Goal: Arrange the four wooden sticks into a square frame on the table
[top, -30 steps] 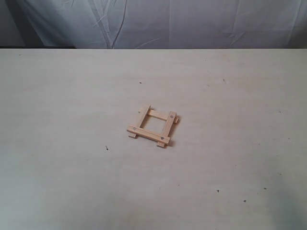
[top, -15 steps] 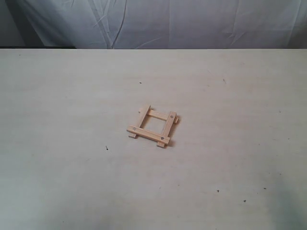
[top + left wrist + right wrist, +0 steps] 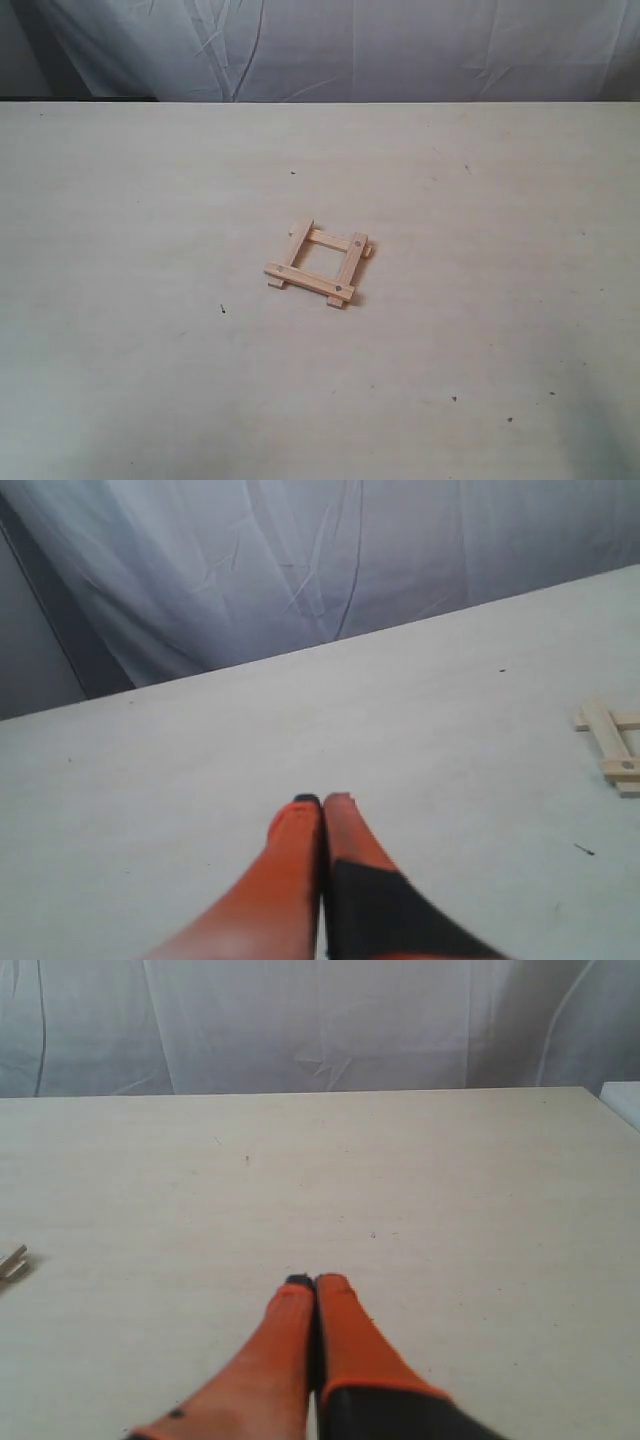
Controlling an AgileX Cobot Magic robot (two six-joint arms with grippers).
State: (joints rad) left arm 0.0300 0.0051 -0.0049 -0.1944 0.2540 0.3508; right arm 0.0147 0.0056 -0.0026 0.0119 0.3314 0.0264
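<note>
Left wrist view first: shows the orange-fingered left gripper [image 3: 322, 800] with fingers pressed together and clasping nothing. Places it well apart from the small open square frame of pale wood [image 3: 608, 738], caught only at the picture's edge.

In the exterior view, finds that frame lying flat and alone on the wide cream-beige table [image 3: 150, 200]. Counts the four short pale wooden sticks [image 3: 309, 282] overlapping at the corners, ends jutting out, small dark holes near some ends. Against a second ago, registers no shift in any stick, and sees no arm near the frame. Reads as a finished task, probably: square closed, nothing left to nudge.

To the frame's right, shows the orange-fingered right gripper [image 3: 315, 1280] likewise closed and empty, well apart from the frame, with only a sliver of wood peeking in.
</note>
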